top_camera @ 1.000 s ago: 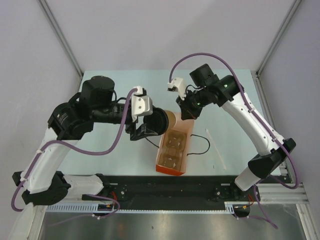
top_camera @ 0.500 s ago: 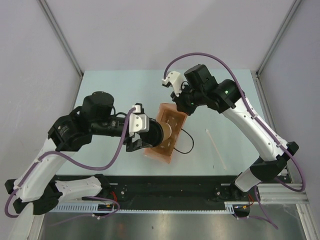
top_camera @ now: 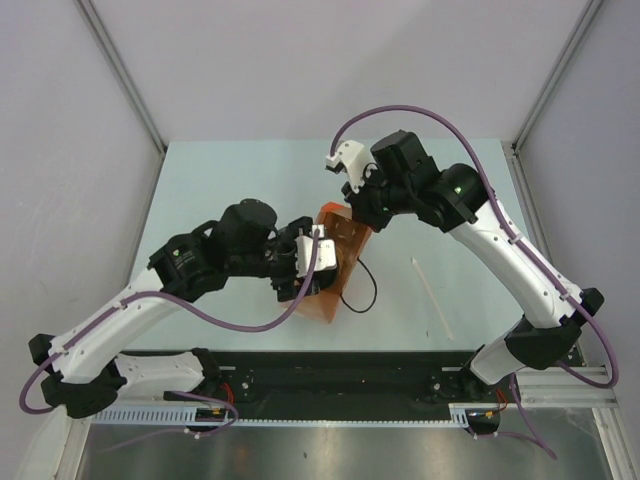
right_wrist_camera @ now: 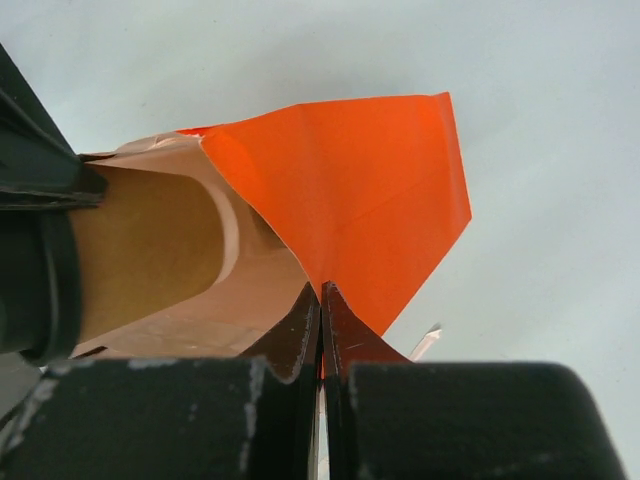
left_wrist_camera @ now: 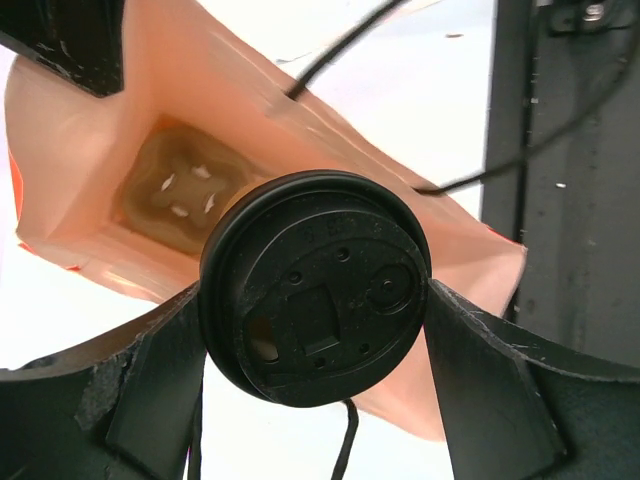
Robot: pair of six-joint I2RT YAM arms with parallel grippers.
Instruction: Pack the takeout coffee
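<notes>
Left hand [left_wrist_camera: 315,330] and right hand [right_wrist_camera: 321,300] both clamped, close together.

The lid [left_wrist_camera: 315,300] is matt black moulded plastic; the cup [right_wrist_camera: 150,250] is dull tan kraft paper; the bag [right_wrist_camera: 350,190] is smooth orange paper.

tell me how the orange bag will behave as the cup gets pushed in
Probably floppy: the orange bag is thin creased paper, its edge pinched by the right hand. Likely light, so the cup could shove it along.
</notes>
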